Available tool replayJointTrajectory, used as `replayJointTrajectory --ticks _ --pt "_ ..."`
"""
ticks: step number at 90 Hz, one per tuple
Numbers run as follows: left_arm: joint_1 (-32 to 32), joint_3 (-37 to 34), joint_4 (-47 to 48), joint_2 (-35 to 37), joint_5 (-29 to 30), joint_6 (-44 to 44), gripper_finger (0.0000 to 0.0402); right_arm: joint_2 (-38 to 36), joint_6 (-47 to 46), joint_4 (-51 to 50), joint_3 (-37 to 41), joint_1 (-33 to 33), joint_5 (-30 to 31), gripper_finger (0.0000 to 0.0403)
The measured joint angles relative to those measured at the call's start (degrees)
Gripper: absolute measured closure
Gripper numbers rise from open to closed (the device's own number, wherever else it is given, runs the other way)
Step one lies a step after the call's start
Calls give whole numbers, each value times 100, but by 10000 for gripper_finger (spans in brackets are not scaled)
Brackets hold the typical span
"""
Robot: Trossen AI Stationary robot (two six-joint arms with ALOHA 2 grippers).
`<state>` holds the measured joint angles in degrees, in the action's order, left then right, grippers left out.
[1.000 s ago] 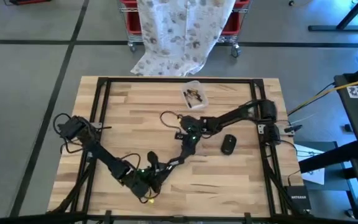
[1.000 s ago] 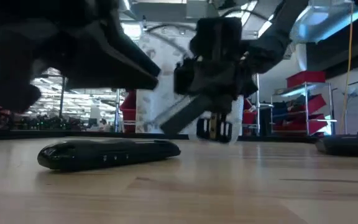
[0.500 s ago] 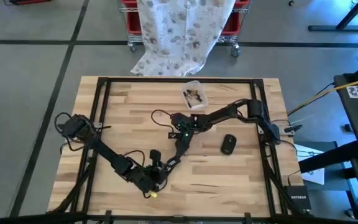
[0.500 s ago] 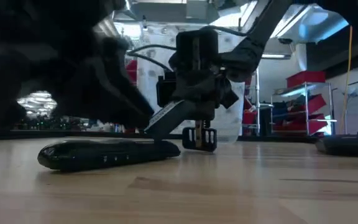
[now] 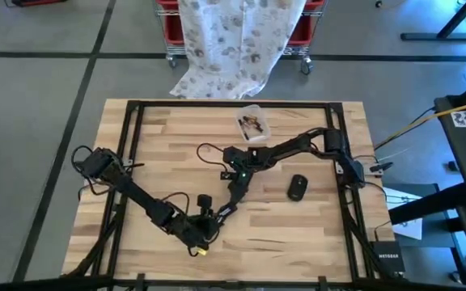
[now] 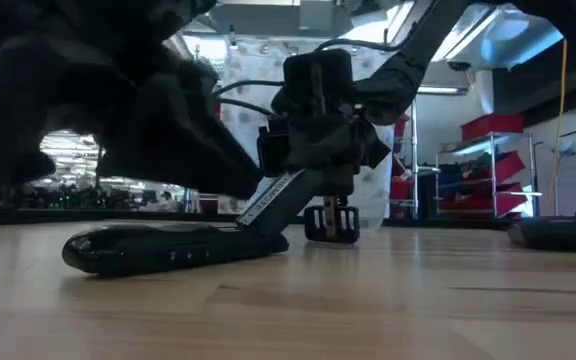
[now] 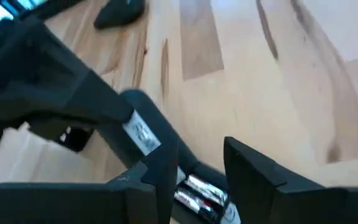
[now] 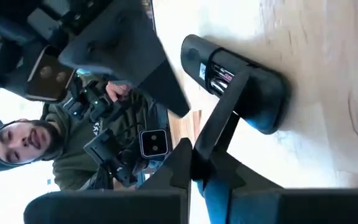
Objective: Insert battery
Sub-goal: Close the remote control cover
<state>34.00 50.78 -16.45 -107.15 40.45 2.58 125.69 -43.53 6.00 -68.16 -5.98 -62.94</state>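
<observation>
Flanking remote [image 6: 173, 247]: mouse [image 5: 298, 187], tub [image 5: 252, 124]

You see the remote [image 5: 203, 212] lying flat near the table's [image 5: 298, 234] front edge, left of centre. The left gripper [image 5: 203, 229] sits at its front end, and the right gripper [image 5: 221, 212] reaches down to it from the back right. A computer mouse [image 5: 297, 187] lies well apart toward the right edge. A small tub [image 5: 252, 123] stands at the back edge.
</observation>
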Motion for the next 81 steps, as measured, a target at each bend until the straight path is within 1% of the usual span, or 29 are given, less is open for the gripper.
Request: replayJointTrajectory --ticks 13,26,31,40,51,58,68,81 --pt "-188 0 29 0 -1 107 290 -4 4 -9 4 0 91 400" --pt "-374 0 94 0 -202 200 290 -7 15 -27 7 -2 254 392" --pt "-403 0 90 0 -261 196 290 -13 24 -26 7 -2 419 380" --pt "-400 0 81 0 -282 211 290 -20 41 9 4 -10 645 343" --pt "-365 0 83 0 -286 251 290 -24 159 -4 4 -9 682 296" --pt "-360 0 88 0 -290 291 290 -24 175 -7 4 -9 688 274" --pt "-361 0 105 0 -297 331 290 -28 202 37 2 -5 858 254" --pt "-363 0 354 0 -296 559 290 -35 219 50 2 0 1010 247"
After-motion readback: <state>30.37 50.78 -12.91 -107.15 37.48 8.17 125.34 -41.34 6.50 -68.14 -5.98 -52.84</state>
